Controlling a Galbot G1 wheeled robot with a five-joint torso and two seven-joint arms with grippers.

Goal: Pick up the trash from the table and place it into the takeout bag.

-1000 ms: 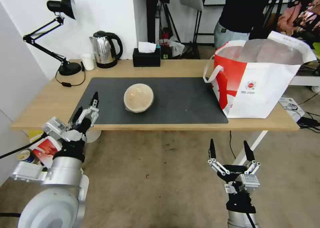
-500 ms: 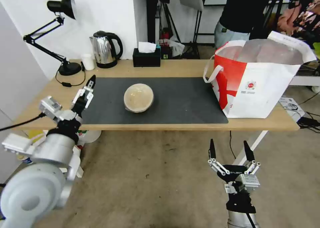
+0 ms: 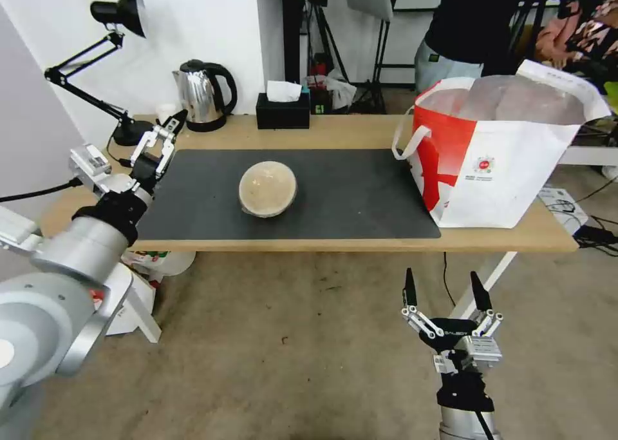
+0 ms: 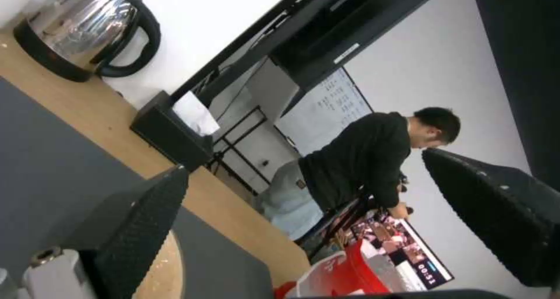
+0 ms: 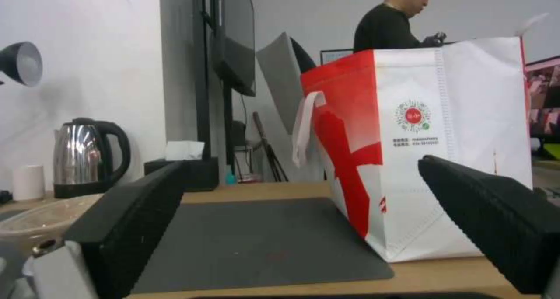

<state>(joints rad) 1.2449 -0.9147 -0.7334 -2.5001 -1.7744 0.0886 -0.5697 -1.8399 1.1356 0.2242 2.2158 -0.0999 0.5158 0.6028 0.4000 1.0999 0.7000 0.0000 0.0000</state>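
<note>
The left arm, silver with a black wrist, reaches up and forward from the robot's left side, its left claw (image 3: pixel 162 131) raised and angled toward the right, black-tipped fingers (image 4: pixel 148 220) spread apart and holding nothing. The right arm hangs low in front of the robot, upright, its right claw (image 3: pixel 444 290) pointing upward with its fingers (image 5: pixel 490 211) wide open and empty.

Black desk lamp (image 3: pixel 119 15) at back left, base (image 3: pixel 134 133) on the wood. Steel kettle (image 3: pixel 205 95) with black handle beside it, also in left wrist view (image 4: pixel 87 28) and right wrist view (image 5: pixel 87 157). Black tissue box (image 3: pixel 283 108) right of kettle, white tissue sticking up. Small white cup (image 5: pixel 28 182) by kettle. Papers (image 3: pixel 563 207) on floor, far right.
</note>
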